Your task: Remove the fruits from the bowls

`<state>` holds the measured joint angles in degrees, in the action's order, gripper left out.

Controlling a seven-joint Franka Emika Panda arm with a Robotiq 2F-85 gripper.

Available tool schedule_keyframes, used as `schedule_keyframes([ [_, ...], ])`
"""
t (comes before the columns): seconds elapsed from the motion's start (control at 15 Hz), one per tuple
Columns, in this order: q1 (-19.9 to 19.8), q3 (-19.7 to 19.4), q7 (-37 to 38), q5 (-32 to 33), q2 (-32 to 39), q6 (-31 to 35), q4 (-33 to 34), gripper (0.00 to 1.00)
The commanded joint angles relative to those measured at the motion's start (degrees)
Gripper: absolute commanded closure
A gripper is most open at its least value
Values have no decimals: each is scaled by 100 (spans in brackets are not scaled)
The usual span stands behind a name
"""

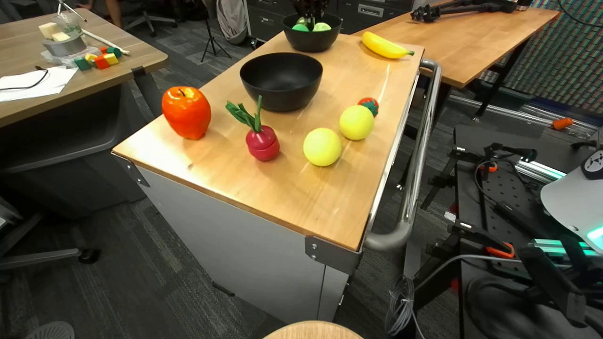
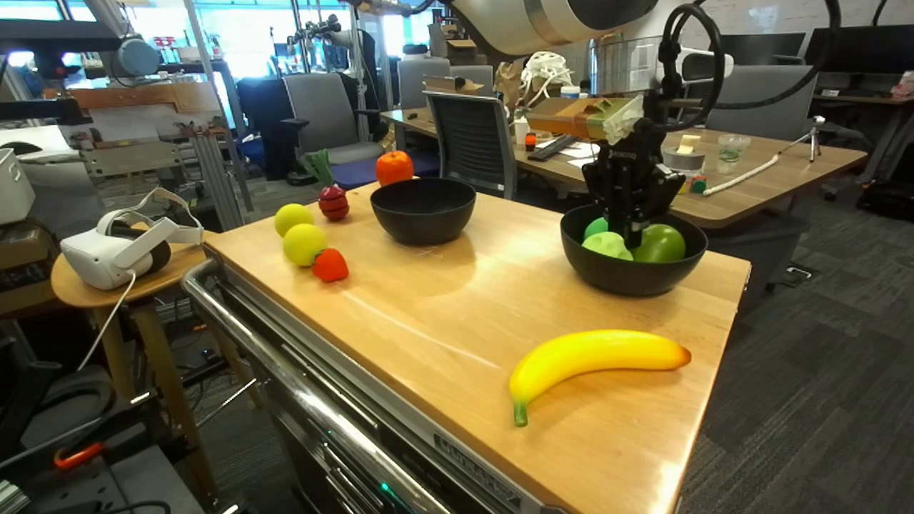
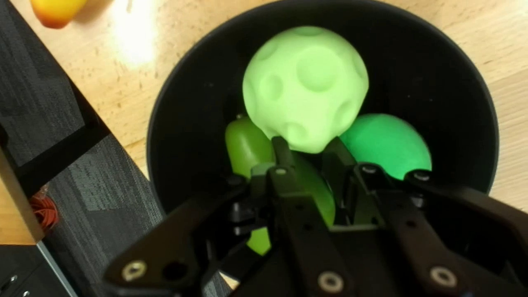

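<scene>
1. Left, in an exterior view: two yellow balls (image 2: 305,245), a small red fruit (image 2: 332,265) and a dark red fruit (image 2: 333,203) rest on the wooden top (image 2: 435,303), outside the bowls; they need no hold.
2. Next, the left bowl (image 2: 423,218), with the large red fruit (image 2: 395,168) beyond it; no fruit shows inside.
3. Near right, the banana (image 2: 596,355) lies outside too.
4. Right bowl (image 2: 634,280), left inside: the green ball (image 2: 595,228), probably light and smooth; pinch it across its widest part.
5. Beside it, the pale green ball (image 2: 607,246): likely light and somewhat soft. Its dimples should help friction; squeeze gently across the middle.
6. The claw (image 3: 307,143) reaches into this bowl, fingers partway apart, with green skin visible between them; I cannot tell whether they grip it.
7. Rightmost inside, the glossy green fruit (image 2: 660,244): probably stiff, slippery and unlikely to bruise. Grip low across opposite sides, clear of the pale green ball.
</scene>
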<state>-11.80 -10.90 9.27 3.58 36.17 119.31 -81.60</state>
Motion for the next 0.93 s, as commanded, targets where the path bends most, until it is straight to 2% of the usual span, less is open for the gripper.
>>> schedule_keyframes([
  [0.0, -75, 78, -191, -133, -68, -333, 111, 51],
  [0.13, -70, 75, -203, -128, -155, -413, 73, 50],
  [0.2, -83, 88, -215, -160, -185, -453, 51, 45],
  [0.53, -207, 199, -362, -563, -247, -628, -41, 5],
  [0.67, -272, 242, -400, -775, -203, -657, -25, 0],
  [0.87, -362, 303, -478, -1047, -106, -681, 2, 1],
])
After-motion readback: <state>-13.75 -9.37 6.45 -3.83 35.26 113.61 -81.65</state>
